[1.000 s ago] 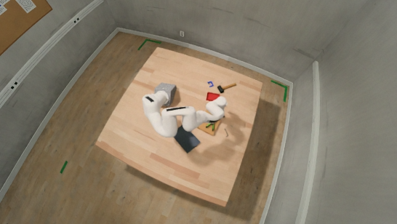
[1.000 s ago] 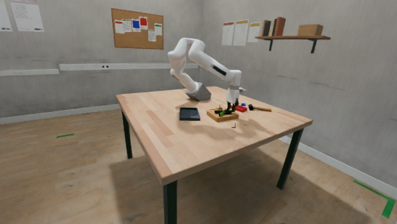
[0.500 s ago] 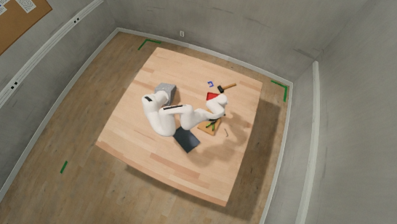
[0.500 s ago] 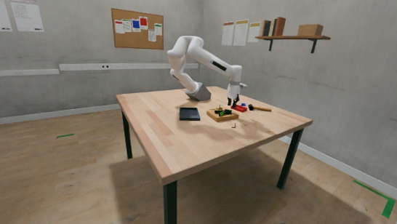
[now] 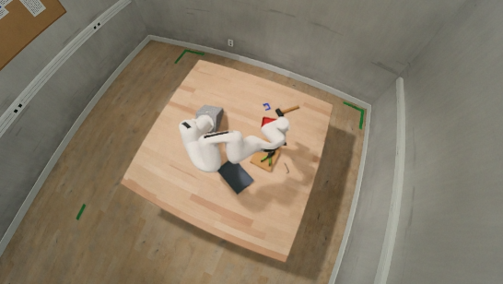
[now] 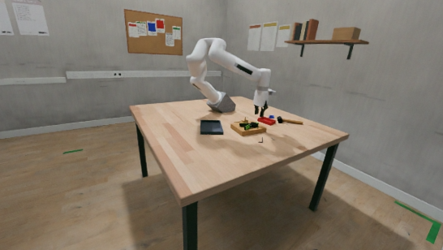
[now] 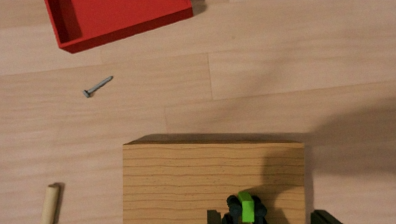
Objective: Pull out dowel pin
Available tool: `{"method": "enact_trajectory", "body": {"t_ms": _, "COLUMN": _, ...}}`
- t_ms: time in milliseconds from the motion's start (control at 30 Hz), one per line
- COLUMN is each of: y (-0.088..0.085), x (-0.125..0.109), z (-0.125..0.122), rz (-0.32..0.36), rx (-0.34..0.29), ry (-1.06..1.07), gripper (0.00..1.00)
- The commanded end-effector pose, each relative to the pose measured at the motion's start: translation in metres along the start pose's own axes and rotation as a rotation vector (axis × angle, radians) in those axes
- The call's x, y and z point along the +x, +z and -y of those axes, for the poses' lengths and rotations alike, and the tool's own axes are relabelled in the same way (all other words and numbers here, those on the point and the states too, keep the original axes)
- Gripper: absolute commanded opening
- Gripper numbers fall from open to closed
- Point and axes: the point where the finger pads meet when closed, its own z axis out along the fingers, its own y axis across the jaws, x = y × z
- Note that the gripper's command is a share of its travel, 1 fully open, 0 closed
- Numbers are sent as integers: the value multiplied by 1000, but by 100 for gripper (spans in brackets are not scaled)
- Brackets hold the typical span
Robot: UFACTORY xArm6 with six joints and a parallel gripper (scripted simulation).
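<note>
The bench board (image 7: 215, 182) lies on the table, seen from above in the wrist view; it also shows in the exterior view (image 6: 248, 129). The green and black spring clamp (image 7: 244, 209) sits on the board at the wrist view's bottom edge. The small block and the stop are mostly out of the wrist view. A pale dowel pin (image 7: 50, 204) lies flat on the table, left of the board. My gripper (image 6: 260, 109) hovers above the table at the board's far side, open and empty. Its finger tips just show either side of the clamp.
A red tray (image 7: 120, 20) stands beyond the board, and a grey screw (image 7: 97, 86) lies loose between them. A hammer (image 6: 289, 120), a small blue piece (image 6: 271, 116), a dark flat tray (image 6: 211, 127) and a small hex key (image 6: 260, 140) lie around the board.
</note>
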Motion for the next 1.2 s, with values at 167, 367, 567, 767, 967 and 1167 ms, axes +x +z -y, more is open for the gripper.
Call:
{"method": "enact_trajectory", "body": {"t_ms": 167, "y": -8, "x": 0, "z": -1, "rz": -2, "rx": -3, "ry": 1, "gripper": 55}}
{"method": "enact_trajectory", "body": {"t_ms": 367, "y": -8, "x": 0, "z": -1, "rz": -2, "rx": -3, "ry": 1, "gripper": 55}}
{"method": "enact_trajectory", "body": {"t_ms": 567, "y": -8, "x": 0, "z": -1, "rz": -2, "rx": -3, "ry": 1, "gripper": 55}}
{"method": "enact_trajectory", "body": {"t_ms": 767, "y": -8, "x": -3, "z": -1, "rz": -2, "rx": -3, "ry": 1, "gripper": 55}}
{"method": "enact_trajectory", "body": {"t_ms": 967, "y": -1, "x": -79, "z": -3, "rz": -2, "rx": -3, "ry": -1, "gripper": 55}}
{"method": "enact_trajectory", "body": {"t_ms": 1167, "y": 1, "x": -99, "z": 0, "rz": 0, "rx": -3, "ry": -2, "gripper": 55}}
